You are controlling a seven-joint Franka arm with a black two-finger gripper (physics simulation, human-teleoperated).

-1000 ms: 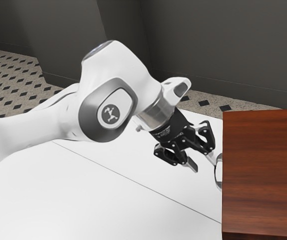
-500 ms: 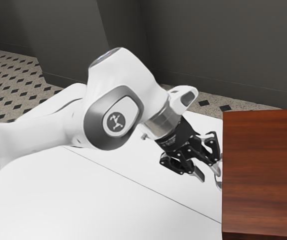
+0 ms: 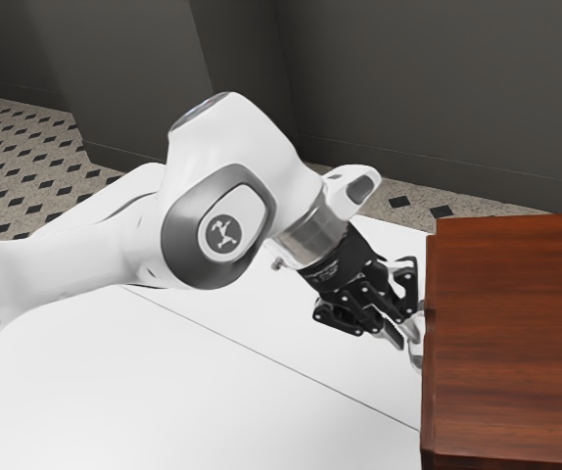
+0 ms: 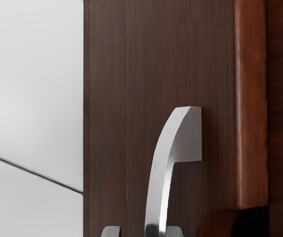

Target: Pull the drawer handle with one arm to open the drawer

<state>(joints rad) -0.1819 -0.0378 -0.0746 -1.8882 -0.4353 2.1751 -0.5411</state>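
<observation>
While the gripper (image 3: 406, 331) sat clamped narrowly on the drawer handle (image 4: 173, 158), against the drawer front (image 4: 126, 98) at the exterior view's right, a skewed pull could probably have slipped its hold off the smooth metal

Handle (image 4: 173, 163): its lower end runs off the wrist view's edge. From the side, my hand (image 3: 399, 315) covers all but a pale sliver.
Grip: too small and dark from the side to read.
Drawer front (image 4: 126, 98): cut off above and below.
Cabinet (image 3: 516, 333): cropped by the exterior view's right and lower edges.
Dark rounded shape (image 4: 235, 224): cut by the edge beside the handle, possibly part of my hand.
Arm (image 3: 85, 264): its base lies past the exterior view's left.
</observation>
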